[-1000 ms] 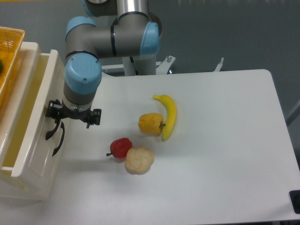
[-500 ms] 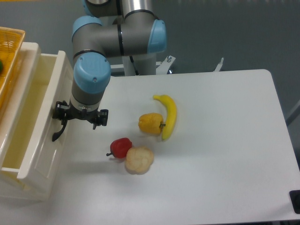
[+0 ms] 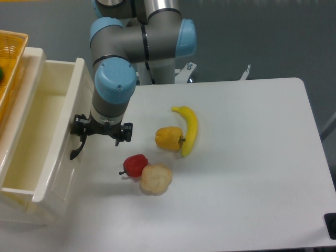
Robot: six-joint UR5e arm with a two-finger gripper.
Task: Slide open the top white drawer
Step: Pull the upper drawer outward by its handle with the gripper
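Observation:
The top white drawer (image 3: 59, 134) stands pulled out to the right at the table's left side, and its deep cream tray (image 3: 31, 136) shows open from above. Its curved black handle (image 3: 76, 148) sticks out from the front panel. My gripper (image 3: 85, 132) points down right at the top of that handle and is wide open. The blue wrist above leaves the fingers in view. The cream-white chest (image 3: 21, 212) shows under the drawer.
A red pepper (image 3: 136, 165) and a pale tan lumpy piece (image 3: 156, 179) lie just right of the drawer front. Further right are a yellow pepper (image 3: 168, 138) and a banana (image 3: 189, 129). An orange basket (image 3: 10, 58) sits on the chest at the top left.
The gripper has moved right with the handle, and the drawer has slid further out of the chest. The fruit has not moved.

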